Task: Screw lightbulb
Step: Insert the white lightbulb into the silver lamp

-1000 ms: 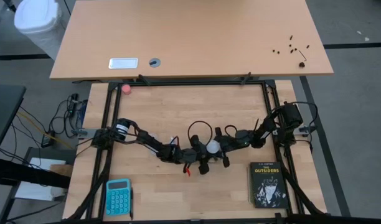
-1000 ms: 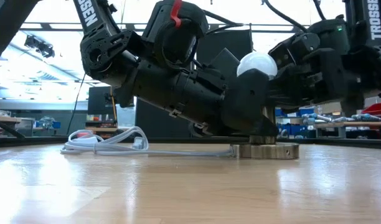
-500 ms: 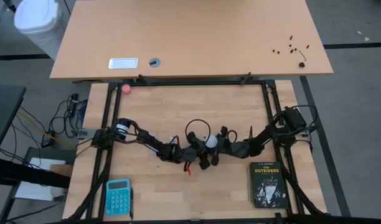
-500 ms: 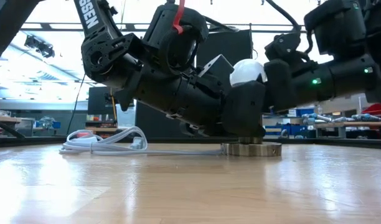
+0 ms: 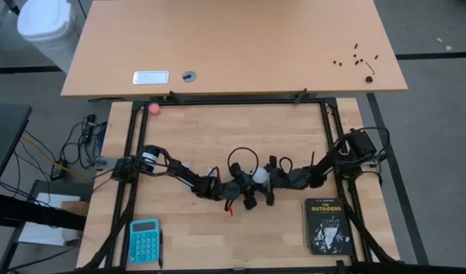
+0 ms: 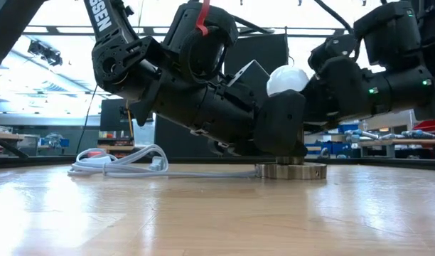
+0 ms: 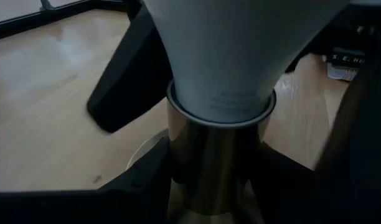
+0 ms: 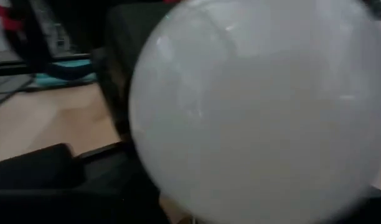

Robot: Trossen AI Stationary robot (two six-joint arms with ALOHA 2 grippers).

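Socket (image 6: 291, 171) shifted slightly right; cord (image 6: 125, 162) behind, book (image 5: 327, 225) beside.

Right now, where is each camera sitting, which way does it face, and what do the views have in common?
High view: overhead, straight down; both arms meet at the lightbulb.
Low view: table height, level across; both arms and the metal socket base.
Left wrist view: on the left arm, facing the socket; its own fingers at the picture's bottom.
Right wrist view: on the right arm, facing the bulb's globe.
Shared: all four show the lightbulb.
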